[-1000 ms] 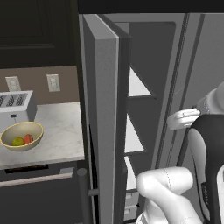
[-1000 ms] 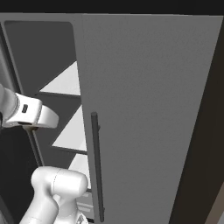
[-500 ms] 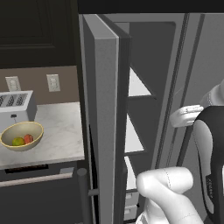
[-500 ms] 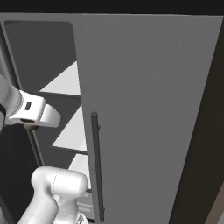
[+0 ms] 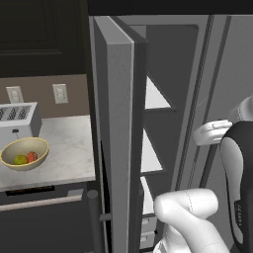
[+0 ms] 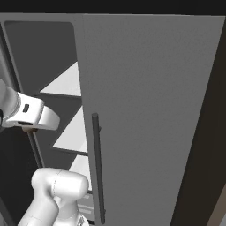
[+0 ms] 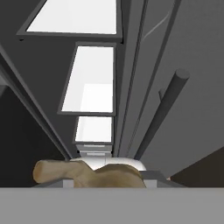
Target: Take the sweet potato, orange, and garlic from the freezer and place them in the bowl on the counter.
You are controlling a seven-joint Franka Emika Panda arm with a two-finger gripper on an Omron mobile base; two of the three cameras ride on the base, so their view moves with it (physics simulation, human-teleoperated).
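Garlic (image 7: pixel 87 173): pinched in your jaws, barely shifted outside freezer (image 5: pixel 158 99); orange (image 5: pixel 20 159), sweet potato (image 5: pixel 32 156) already in bowl (image 5: pixel 24 167).

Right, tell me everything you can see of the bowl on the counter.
The bowl is wide, shallow and round, pale yellow-tan and smooth, perhaps glazed ceramic. It sits upright on the white marbled counter, in front of the silver toaster, apart from it as far as can be told. Inside lie the yellow-olive orange and the reddish sweet potato, side by side. Nothing else touches it.
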